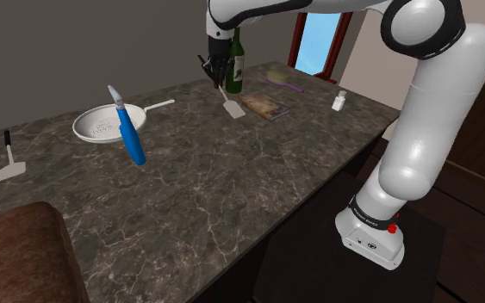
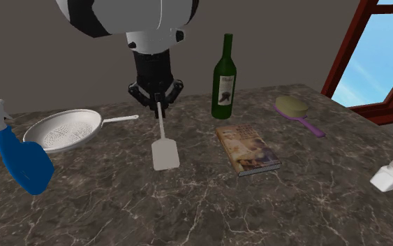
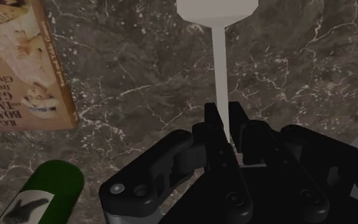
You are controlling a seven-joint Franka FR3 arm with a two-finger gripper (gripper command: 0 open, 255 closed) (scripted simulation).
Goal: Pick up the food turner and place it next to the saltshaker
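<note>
My black gripper (image 2: 158, 105) is shut on the thin handle of a white food turner (image 2: 165, 152). The turner hangs blade-down, its flat blade (image 1: 233, 108) low over the dark marble counter, between the strainer pan and the book. In the wrist view the two fingers (image 3: 212, 121) clasp the handle, and the turner blade (image 3: 215, 9) points away from the hand. I cannot tell whether the blade touches the counter. The white saltshaker (image 2: 389, 175) stands far off toward the second exterior view's right, near the counter edge (image 1: 339, 102).
A green wine bottle (image 2: 224, 78) stands just behind the gripper. A book (image 2: 247, 148) lies beside the blade. Further off are a purple-handled brush (image 2: 296, 112), a white strainer pan (image 2: 69, 129), a blue spray bottle (image 1: 128, 129) and a second, black-handled turner (image 1: 11, 163).
</note>
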